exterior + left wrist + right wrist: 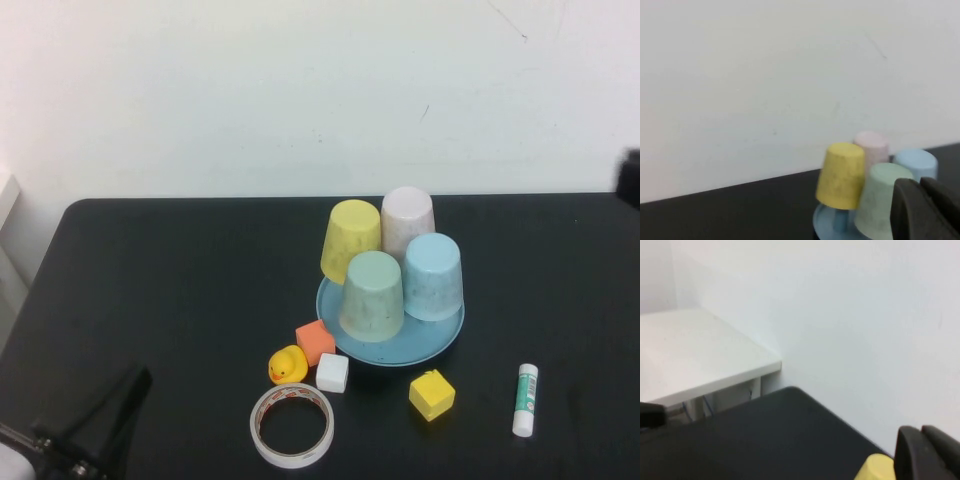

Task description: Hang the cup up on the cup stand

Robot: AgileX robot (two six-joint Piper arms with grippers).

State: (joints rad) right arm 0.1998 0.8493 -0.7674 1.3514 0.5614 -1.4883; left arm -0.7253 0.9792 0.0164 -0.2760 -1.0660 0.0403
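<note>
The light sky-blue tapered plastic cup [434, 277] sits upside down on the round blue plastic cup stand [440, 343] at its right side, beside the mint-green [372, 295], yellow [351, 239] and pale pink cups [408, 222], mid-bench. The left hand [922, 210], clenched on nothing, hangs over the black bench's [170, 280] near left corner. The right hand [926, 455], apparently at the far right edge, is clenched too.

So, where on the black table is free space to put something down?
Free: the wide left stretch between the cup stand and the left gripper, shut at the near-left corner, and the far-right area behind the glue stick. Crowded: near the stand, around duck, blocks, tape roll. The right gripper is shut.
</note>
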